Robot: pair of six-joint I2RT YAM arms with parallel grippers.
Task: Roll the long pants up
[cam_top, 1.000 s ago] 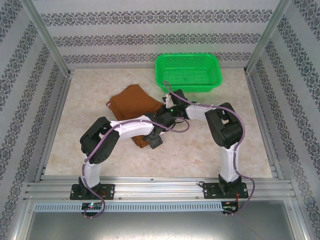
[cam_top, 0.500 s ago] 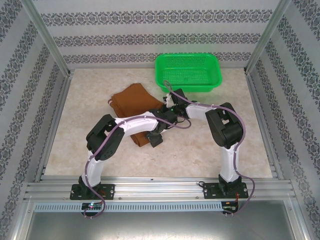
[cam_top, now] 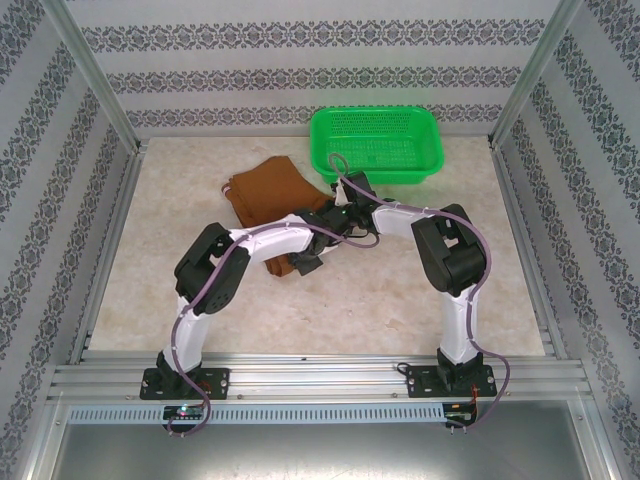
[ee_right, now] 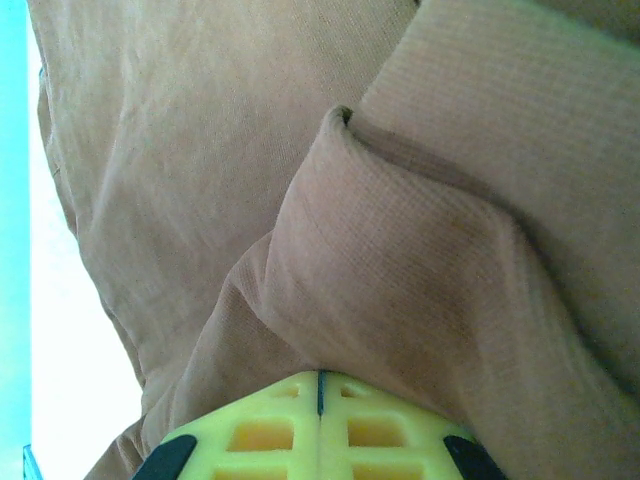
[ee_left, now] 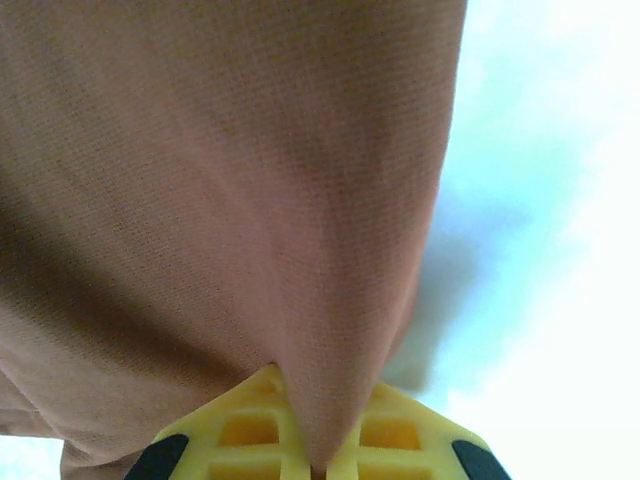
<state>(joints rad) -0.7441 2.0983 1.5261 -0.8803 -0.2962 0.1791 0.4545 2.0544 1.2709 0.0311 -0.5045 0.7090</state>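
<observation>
Rust-brown soft cloth trousers, the long pants [cam_top: 265,190], lie bunched on the pale marbled table [cam_top: 150,260]. They sit a little left of centre and toward its far edge. Their right side is just beside the green plastic mesh basket [cam_top: 375,112], which stands at the far edge, right of centre. Both arms reach in over the near side of the cloth. The left gripper [cam_top: 305,262] is at the near edge of the pile. In the left wrist view its yellow fingers [ee_left: 250,430] are clamped on a fold of fabric that runs down between them. The right gripper [cam_top: 335,215] is close by, toward the basket. Its yellow fingers [ee_right: 260,430] are pressed together with cloth heaped against the tips, but I cannot tell whether any is nipped.
</observation>
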